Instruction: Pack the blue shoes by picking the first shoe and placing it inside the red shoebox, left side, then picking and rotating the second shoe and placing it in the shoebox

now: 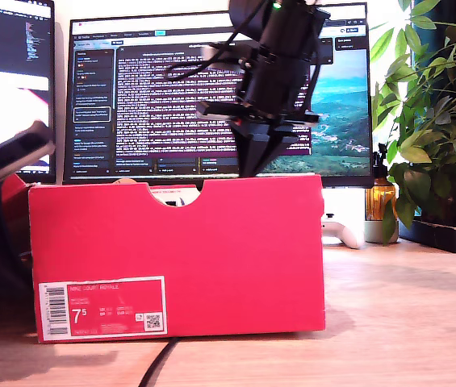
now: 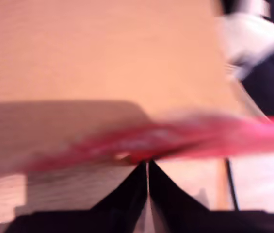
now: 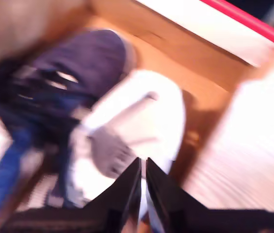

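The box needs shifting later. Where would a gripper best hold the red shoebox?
Probably the top edge of the red shoebox beside its half-round notch, coming from above: that wall stands upright and thin, and the box is open at the top.

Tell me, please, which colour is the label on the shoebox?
Red, with a white border, a black barcode and 7.5, on the red shoebox; the label shows best in the exterior view.

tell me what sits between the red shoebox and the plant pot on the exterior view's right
In the exterior view, between the red shoebox and the plant pot sit a white game controller and an amber bottle on the wooden table.
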`<act>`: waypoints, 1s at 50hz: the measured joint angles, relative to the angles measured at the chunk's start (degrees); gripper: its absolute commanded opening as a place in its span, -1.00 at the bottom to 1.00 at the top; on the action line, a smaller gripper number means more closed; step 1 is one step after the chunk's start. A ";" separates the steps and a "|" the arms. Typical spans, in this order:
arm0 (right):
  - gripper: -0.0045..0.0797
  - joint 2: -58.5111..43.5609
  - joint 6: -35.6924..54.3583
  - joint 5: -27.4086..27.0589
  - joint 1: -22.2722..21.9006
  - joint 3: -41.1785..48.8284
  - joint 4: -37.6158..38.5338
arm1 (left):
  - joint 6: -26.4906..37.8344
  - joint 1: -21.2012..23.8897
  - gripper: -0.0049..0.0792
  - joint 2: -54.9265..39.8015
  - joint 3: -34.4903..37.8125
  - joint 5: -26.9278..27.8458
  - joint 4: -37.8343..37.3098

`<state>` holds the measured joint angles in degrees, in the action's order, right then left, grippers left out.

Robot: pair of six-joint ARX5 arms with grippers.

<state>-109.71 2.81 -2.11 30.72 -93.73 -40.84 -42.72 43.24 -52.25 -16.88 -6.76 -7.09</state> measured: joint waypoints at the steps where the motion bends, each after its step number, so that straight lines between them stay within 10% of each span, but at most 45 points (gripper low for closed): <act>1: -0.92 0.00 0.00 -0.02 -0.35 0.00 -0.39 | 0.00 0.15 -0.93 0.61 0.00 0.00 -0.22; 27: -0.92 0.39 -1.22 -2.01 -5.60 0.92 -4.09 | 7.48 1.95 -0.93 12.83 -0.20 -2.71 -8.26; 50: -0.92 20.96 -2.80 -2.95 -11.72 31.67 11.41 | 18.18 2.40 -0.93 18.82 -0.22 -17.44 -2.69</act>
<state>-88.75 0.01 -5.06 19.00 -62.06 -29.43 -24.53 45.65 -33.43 -17.10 -24.21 -9.78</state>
